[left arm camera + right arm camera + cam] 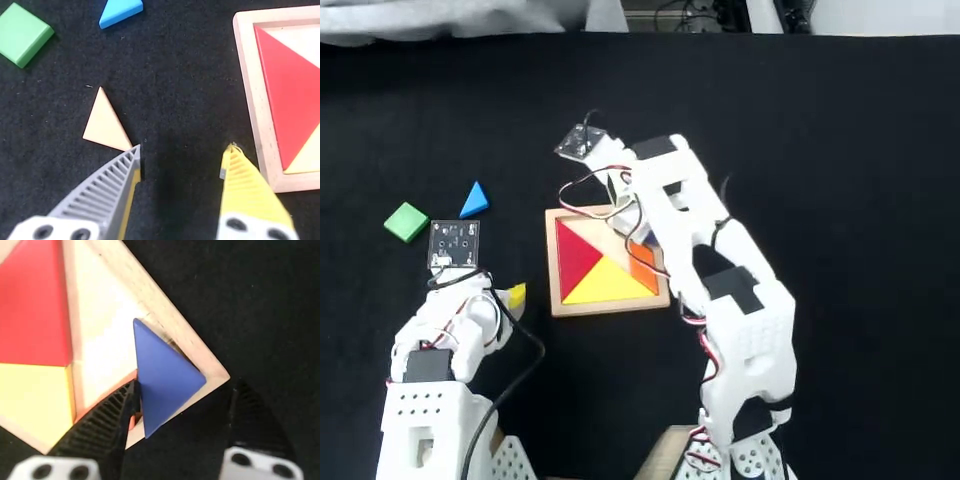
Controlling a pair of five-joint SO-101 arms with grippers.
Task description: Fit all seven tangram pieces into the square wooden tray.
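The tray (610,303) lies mid-frame on the black bench (820,150). It holds a red triangle (577,255) in its left part, a yellow triangle (605,285) along its lower edge and an orange piece (642,264) at its right side, partly under the right arm (750,320). That arm extends from the lower edge of the frame up over the tray's right side. The right pincer (186,385) stands apart over a corner of the tray. A dark blue triangle (165,377) lies tilted there, propped on the rim and jutting past it, one edge against the black finger (105,425) and clear of the other. The green square (406,221) and the light blue triangle (474,200) lie at the left of the frame, near each other but not touching, well away from the tray. The left arm (440,340) sits at the lower left. The left pincer (182,147) is apart and holds nothing, over bare bench between those pieces and the tray. A pale triangle (106,122) lies flat with one corner right at the tip of the grey finger (112,185); whether they touch I cannot tell. The yellow finger (245,180) is just beside the tray's rim.
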